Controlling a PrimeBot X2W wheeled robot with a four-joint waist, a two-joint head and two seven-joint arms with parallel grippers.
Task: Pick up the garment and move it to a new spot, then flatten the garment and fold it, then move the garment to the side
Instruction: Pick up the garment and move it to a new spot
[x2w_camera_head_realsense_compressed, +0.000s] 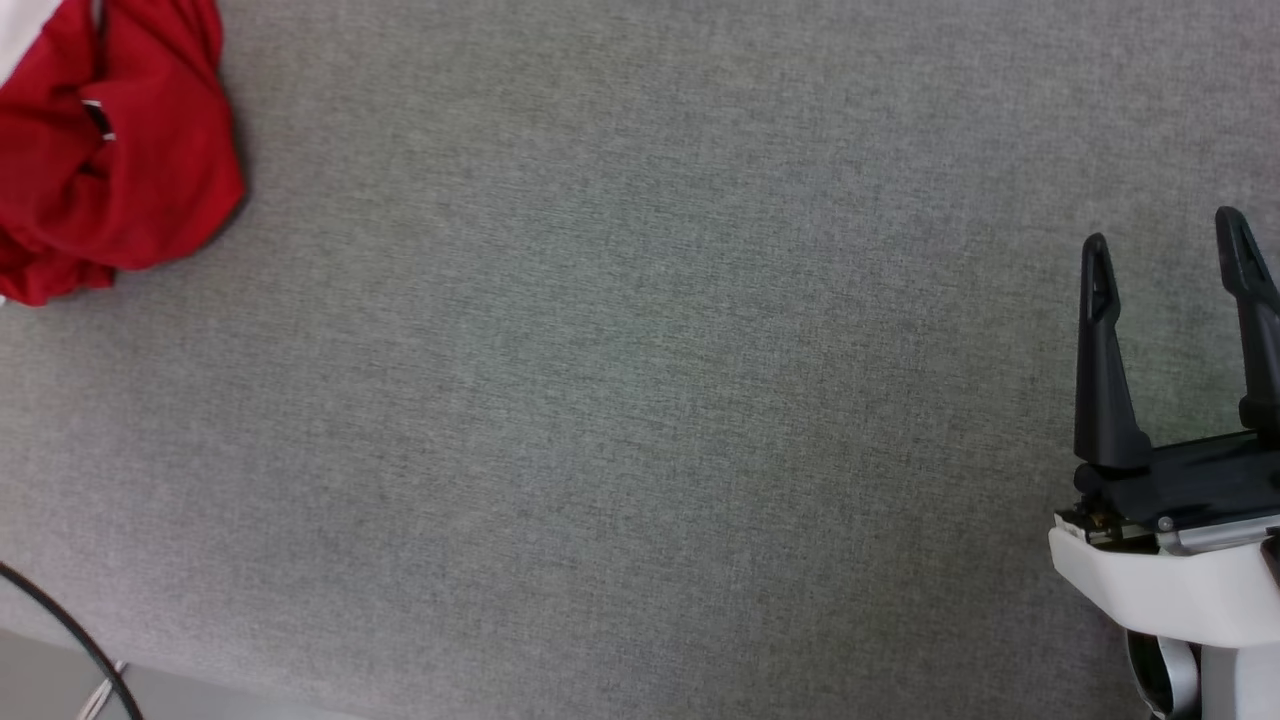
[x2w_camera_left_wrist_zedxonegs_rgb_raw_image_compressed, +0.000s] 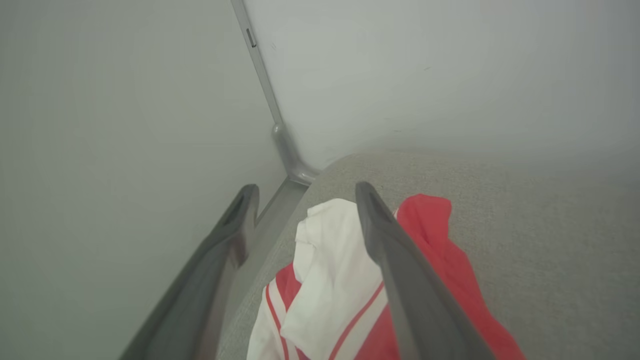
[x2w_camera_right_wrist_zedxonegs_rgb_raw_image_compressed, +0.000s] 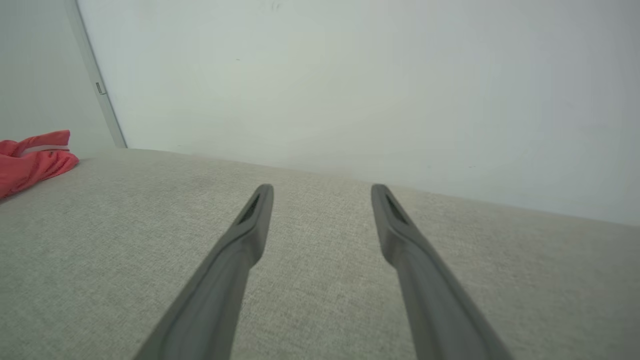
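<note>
The garment lies crumpled at the counter's far left corner, and its small tag is too small to read. The left gripper's fingers stand apart well above the counter, short of the garment. The right gripper's fingers are apart near the right edge.

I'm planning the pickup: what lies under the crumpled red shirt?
The garment rests bunched on the grey fabric surface, close to the wall. Anything beneath its folds is covered and cannot be seen.
</note>
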